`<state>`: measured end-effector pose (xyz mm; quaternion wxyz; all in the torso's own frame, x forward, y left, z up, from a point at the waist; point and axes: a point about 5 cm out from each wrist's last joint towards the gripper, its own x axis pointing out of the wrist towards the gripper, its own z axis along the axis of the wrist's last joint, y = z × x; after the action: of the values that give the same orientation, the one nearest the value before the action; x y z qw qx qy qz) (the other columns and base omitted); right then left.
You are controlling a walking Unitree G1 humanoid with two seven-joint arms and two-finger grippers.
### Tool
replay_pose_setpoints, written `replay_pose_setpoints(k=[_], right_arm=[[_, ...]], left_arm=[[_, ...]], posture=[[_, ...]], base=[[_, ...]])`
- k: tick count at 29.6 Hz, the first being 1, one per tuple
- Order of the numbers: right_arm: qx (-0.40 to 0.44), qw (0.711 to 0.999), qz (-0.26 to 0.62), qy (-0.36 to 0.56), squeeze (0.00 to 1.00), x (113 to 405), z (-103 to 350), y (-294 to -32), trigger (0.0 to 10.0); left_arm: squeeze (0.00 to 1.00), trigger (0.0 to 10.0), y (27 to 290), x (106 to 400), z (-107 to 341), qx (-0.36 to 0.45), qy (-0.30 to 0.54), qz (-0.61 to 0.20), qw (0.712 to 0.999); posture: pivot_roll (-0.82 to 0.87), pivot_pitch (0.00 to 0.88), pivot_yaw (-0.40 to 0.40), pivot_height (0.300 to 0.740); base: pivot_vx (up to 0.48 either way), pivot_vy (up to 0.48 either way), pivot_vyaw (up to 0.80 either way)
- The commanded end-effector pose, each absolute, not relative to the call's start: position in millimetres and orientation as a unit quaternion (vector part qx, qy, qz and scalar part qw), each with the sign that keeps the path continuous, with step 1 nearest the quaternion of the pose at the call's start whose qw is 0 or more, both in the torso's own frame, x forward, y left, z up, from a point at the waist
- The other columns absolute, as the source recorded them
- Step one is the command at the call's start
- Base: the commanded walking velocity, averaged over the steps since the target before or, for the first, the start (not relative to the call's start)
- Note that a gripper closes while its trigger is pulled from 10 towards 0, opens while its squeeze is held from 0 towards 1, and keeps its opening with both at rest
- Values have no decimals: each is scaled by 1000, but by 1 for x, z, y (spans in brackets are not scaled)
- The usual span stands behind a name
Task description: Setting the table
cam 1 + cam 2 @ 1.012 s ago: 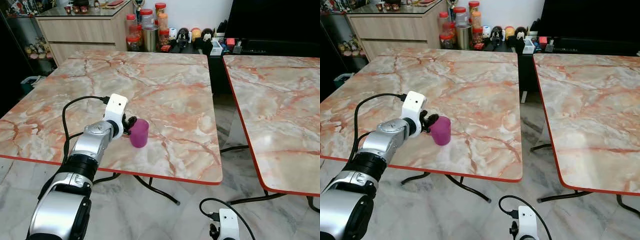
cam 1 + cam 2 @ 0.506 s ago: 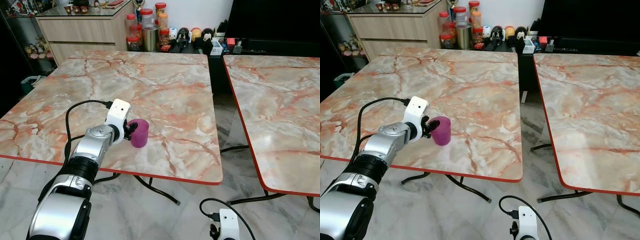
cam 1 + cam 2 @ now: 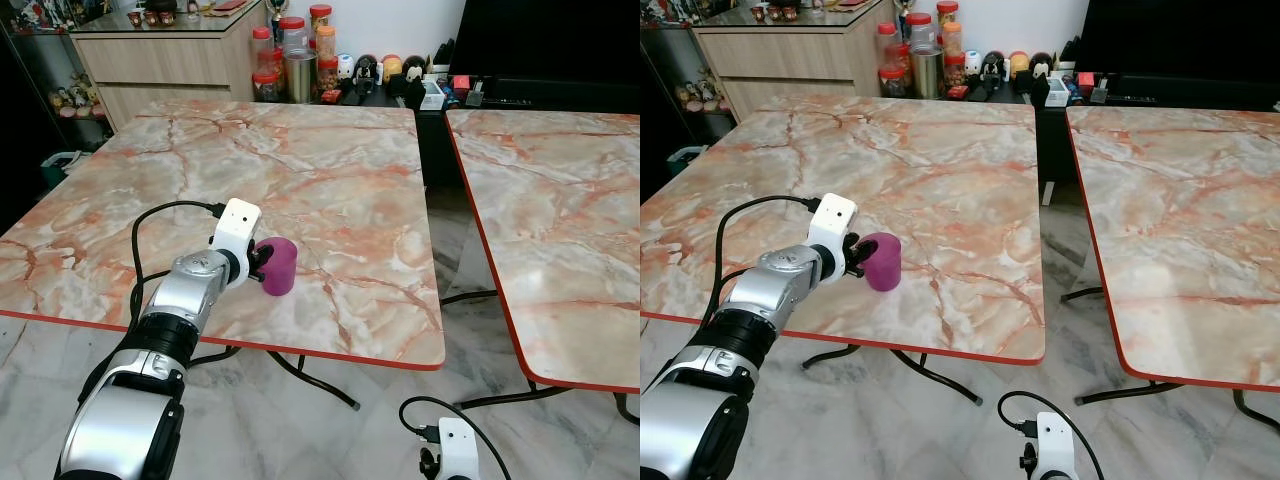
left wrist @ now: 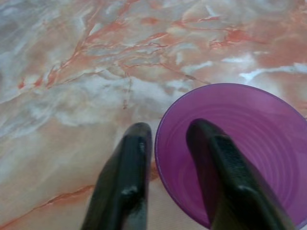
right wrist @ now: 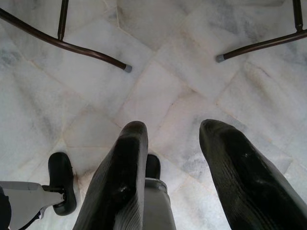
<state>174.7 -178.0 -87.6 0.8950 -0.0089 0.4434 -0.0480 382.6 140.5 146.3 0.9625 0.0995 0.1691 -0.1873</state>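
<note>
**One cup down, the rest of the setting still to come**

A purple cup (image 3: 279, 265) stands upright on the marble table (image 3: 330, 160), near the front edge, at about 5 o'clock from the tabletop's middle. The left gripper (image 4: 165, 143) is at the cup's rim, coming in from the cup's 9 o'clock: one black finger (image 4: 216, 158) sits inside the cup and the other just outside the wall, so the jaws stand open astride the rim.

The right gripper (image 5: 172, 158) hangs idle over the tiled floor (image 5: 182, 57), its jaws spread and holding nothing.

Judged from this, the task is at an early stage. The cup looks placed and is not held. No plate or cutlery is on this table, and the second table (image 3: 560, 220) at 3 o'clock carries nothing either. Jars (image 3: 290, 50) stand beyond the far edge at 12 o'clock.
</note>
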Motion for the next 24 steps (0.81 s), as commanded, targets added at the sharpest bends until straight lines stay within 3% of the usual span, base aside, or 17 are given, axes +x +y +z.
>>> replay_pose_setpoints(k=[1, 24], right_arm=[[-7, 894, -50, 445, 0, 174, -88, -179, 10000], [-5, 897, -47, 439, 0, 179, -86, -176, 10000]], left_arm=[[0, 0, 141, 382, 144, 108, 174, -183, 962], [0, 0, 146, 382, 145, 109, 171, -177, 963]], posture=[[62, 0, 14, 740], [67, 0, 13, 740]], base=[[0, 0, 0], [0, 0, 0]])
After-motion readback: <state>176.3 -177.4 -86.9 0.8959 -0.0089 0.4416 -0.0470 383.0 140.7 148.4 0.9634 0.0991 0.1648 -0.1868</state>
